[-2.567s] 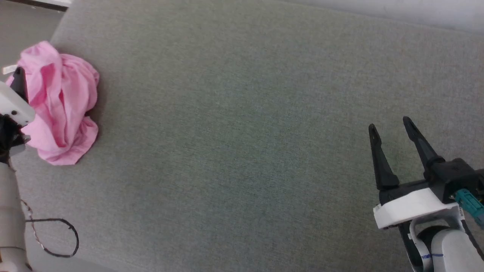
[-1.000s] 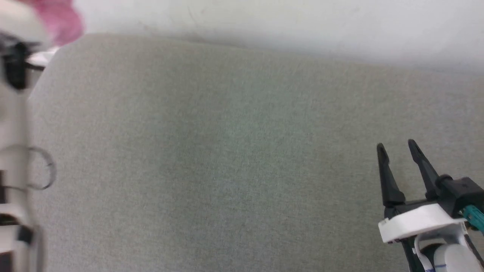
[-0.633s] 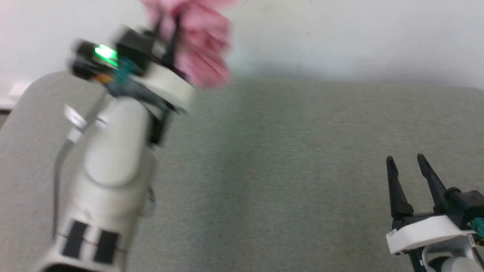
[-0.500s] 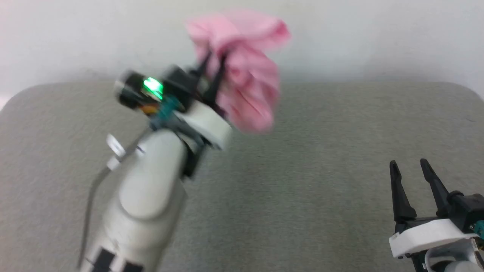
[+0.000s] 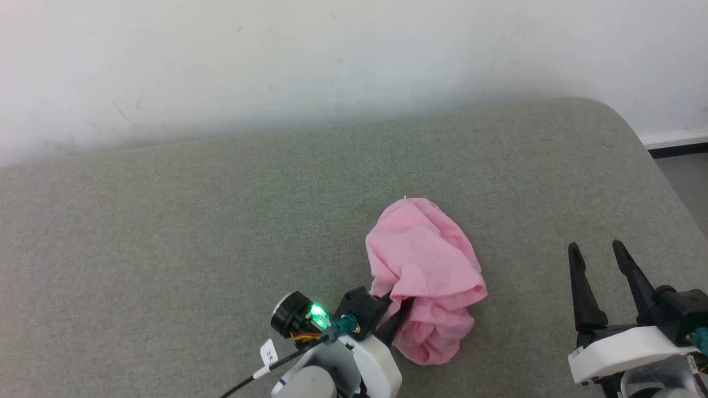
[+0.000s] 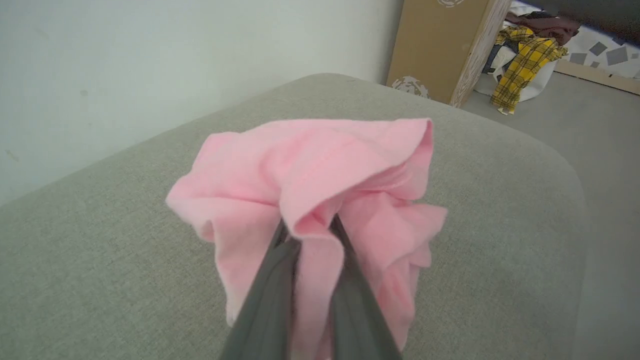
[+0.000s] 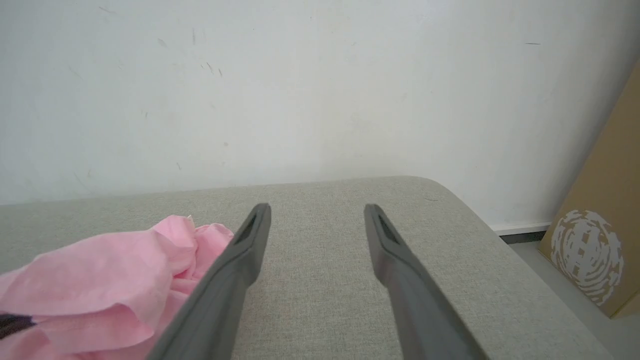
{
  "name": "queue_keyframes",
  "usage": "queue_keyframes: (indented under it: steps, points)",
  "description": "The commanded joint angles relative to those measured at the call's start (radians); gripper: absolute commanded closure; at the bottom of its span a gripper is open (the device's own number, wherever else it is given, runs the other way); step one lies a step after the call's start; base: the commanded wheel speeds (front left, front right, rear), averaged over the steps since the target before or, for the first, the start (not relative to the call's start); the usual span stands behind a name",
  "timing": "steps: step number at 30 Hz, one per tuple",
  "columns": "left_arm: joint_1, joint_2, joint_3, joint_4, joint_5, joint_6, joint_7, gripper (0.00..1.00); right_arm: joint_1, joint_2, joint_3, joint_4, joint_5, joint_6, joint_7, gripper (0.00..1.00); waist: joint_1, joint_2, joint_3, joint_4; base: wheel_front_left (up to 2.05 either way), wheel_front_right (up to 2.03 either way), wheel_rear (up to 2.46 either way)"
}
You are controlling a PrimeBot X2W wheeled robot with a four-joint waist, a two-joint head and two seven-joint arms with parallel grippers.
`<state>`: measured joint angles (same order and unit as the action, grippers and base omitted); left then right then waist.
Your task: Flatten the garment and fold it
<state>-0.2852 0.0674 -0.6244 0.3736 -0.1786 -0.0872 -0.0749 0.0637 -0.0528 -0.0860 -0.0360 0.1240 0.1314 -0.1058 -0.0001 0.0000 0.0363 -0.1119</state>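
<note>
Above the grey upholstered cushion (image 5: 166,221), the crumpled pink shorts (image 5: 426,265) now hang mid-surface near the idle, spread-fingered right gripper (image 5: 594,246), carried over from the far left edge by the left gripper (image 5: 397,312), still pinching a fold, so two-handed flattening looks ready to begin.

garment (image 5: 423,265) carried from left, held up centrally, left gripper (image 5: 395,316) lowered

**Pink on grey-green**

The garment (image 5: 423,265) is plain light pink; the cushion (image 5: 166,232) heathered grey-green; the wall (image 5: 276,55) off-white; the right gripper (image 5: 594,245) black-fingered, white-collared; upper right of the left wrist view, a yellow-and-black plaid cloth (image 6: 522,50).
</note>
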Motion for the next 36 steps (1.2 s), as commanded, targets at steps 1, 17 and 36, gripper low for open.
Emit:
queue_keyframes:
  steps: [1, 17, 36]
  points:
    - [0.012, 0.003, -0.013, 0.021, -0.004, -0.006, -0.009, 0.80, 0.002, 0.003, 0.003, -0.002, 0.003, -0.001, 0.002, 0.00, 0.0001, 0.0000, 0.012, 0.003, 0.00, 0.00, 0.00]
    - [-0.010, -0.008, 0.021, -0.085, -0.025, 0.063, -0.177, 0.00, 0.033, 0.003, 0.020, -0.004, -0.008, -0.001, 0.017, 0.00, 0.0001, 0.0000, -0.070, 0.075, 0.00, 0.00, 0.00]
    - [0.200, 0.102, 0.355, -0.192, -0.177, 0.202, -0.187, 0.00, 0.057, 0.003, 0.049, -0.031, -0.022, -0.001, 0.038, 0.00, 0.0001, 0.0000, -0.074, 0.097, 0.00, 0.00, 0.00]
